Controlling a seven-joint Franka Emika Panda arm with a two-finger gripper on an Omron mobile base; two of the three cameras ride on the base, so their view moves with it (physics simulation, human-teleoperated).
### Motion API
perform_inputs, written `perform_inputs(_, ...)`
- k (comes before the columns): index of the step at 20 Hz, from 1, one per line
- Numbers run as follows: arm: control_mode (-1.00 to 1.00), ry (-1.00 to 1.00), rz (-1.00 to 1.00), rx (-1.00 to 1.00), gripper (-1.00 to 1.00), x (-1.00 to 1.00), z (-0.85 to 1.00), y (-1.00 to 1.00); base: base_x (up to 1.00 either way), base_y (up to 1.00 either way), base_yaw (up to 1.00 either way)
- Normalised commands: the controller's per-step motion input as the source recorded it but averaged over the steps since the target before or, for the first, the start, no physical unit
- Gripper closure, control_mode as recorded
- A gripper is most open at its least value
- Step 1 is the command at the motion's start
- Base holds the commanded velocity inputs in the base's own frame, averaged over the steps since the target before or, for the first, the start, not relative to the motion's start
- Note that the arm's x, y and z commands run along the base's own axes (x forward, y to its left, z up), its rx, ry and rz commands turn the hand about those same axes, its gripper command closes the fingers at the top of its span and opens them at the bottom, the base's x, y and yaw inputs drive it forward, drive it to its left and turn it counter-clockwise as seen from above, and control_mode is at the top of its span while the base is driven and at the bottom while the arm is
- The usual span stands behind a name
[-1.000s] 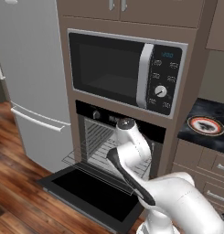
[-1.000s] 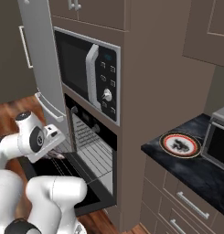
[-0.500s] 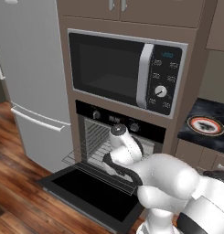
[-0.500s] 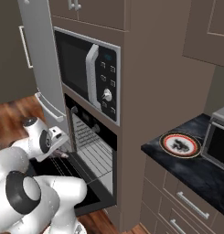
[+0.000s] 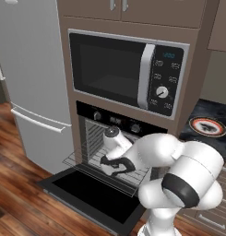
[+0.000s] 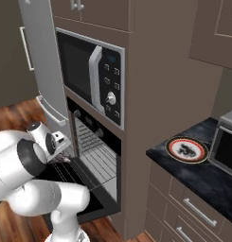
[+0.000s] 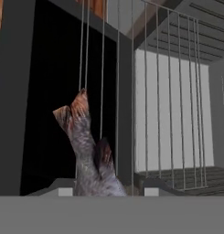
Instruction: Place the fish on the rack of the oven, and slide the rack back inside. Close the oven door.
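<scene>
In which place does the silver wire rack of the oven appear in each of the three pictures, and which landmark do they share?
Left base view: the silver wire rack lies at lower centre, pulled out over the open door, partly behind the arm.
Right base view: it is at centre left, sticking out of the oven mouth.
Hand view: its thin bars run from top to bottom across the middle.
Shared landmark: the open black glass oven door.
</scene>
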Motion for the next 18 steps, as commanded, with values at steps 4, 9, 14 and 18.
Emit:
perform_inputs(4, -1.00, 0.00, -0.05, -0.01, 1.00, 0.51, -0.21, 0.18, 0.00, 0.00, 0.00)
perform_inputs(9, -1.00, 0.00, -0.05, -0.02, 1.00, 0.52, -0.29, 0.17, 0.00, 0.00, 0.00)
perform_inputs(14, -1.00, 0.00, -0.06, -0.04, 1.00, 0.51, -0.34, 0.30, 0.00, 0.00, 0.00)
perform_inputs(18, -1.00, 0.00, -0.06, -0.06, 1.00, 0.46, -0.42, 0.36, 0.00, 0.00, 0.00)
